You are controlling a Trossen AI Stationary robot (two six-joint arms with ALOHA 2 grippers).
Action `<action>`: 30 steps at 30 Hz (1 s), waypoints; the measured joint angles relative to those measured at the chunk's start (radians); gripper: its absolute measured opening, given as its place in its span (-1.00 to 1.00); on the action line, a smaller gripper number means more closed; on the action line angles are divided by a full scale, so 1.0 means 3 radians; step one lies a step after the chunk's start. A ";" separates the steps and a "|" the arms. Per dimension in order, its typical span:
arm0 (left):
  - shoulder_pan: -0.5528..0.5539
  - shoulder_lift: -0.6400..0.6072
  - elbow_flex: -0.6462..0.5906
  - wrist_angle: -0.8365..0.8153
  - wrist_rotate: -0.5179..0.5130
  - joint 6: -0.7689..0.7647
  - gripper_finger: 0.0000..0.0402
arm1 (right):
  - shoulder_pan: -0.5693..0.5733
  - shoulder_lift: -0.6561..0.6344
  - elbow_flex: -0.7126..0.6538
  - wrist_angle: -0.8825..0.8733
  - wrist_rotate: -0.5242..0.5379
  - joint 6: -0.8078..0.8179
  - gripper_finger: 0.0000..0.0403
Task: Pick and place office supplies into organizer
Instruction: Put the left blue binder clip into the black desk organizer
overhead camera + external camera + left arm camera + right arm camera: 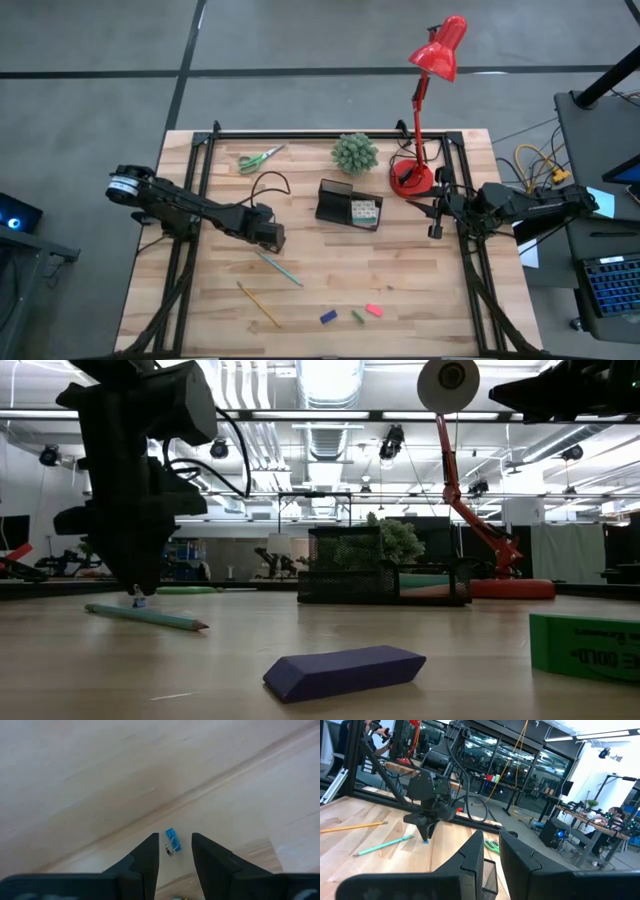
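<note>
My left gripper (175,851) points down at the wooden table, open. A tiny blue piece (172,841) lies on the wood just past its fingertips, in line with the gap; the fingers touch nothing. In the low view this gripper (139,596) hangs above the far end of the teal pen (145,616). The black organizer (347,205) stands mid-table with a white dotted cube (363,211) inside. My right gripper (491,836) waits level at the table's right edge, its fingers a narrow gap apart with nothing between them.
Green-handled scissors (260,158), a spiky plant (355,153) and a red lamp (412,178) stand along the far side. A yellow pencil (258,304) and blue (328,317), green (357,316) and pink (374,310) pieces lie near the front edge.
</note>
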 joint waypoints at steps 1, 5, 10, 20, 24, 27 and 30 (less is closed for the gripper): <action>0.0001 0.0016 0.0000 0.0003 -0.0012 0.0000 -0.49 | 0.0001 0.0000 0.0000 0.0001 0.0000 0.0000 -0.74; 0.0000 0.0087 0.0001 0.0001 -0.0011 0.0000 -0.49 | 0.0001 0.0000 0.0000 0.0000 0.0000 0.0000 -0.74; -0.0001 0.0212 0.0007 0.0012 -0.0018 0.0000 -0.49 | 0.0001 0.0000 0.0000 -0.0002 0.0000 -0.0014 -0.74; -0.0002 0.0267 0.0012 0.0025 -0.0014 0.0032 -0.49 | 0.0001 0.0000 0.0000 -0.0001 0.0000 -0.0014 -0.74; 0.0000 0.0268 0.0010 0.0029 -0.0013 0.0099 -0.50 | 0.0001 0.0000 0.0000 -0.0001 0.0000 -0.0015 -0.74; 0.0000 0.0270 0.0009 0.0041 -0.0008 0.0114 -0.58 | 0.0001 0.0000 0.0000 -0.0001 0.0000 -0.0017 -0.74; 0.0000 0.0271 0.0008 0.0050 -0.0003 0.0120 -0.71 | 0.0000 0.0000 0.0000 -0.0001 0.0000 -0.0016 -0.74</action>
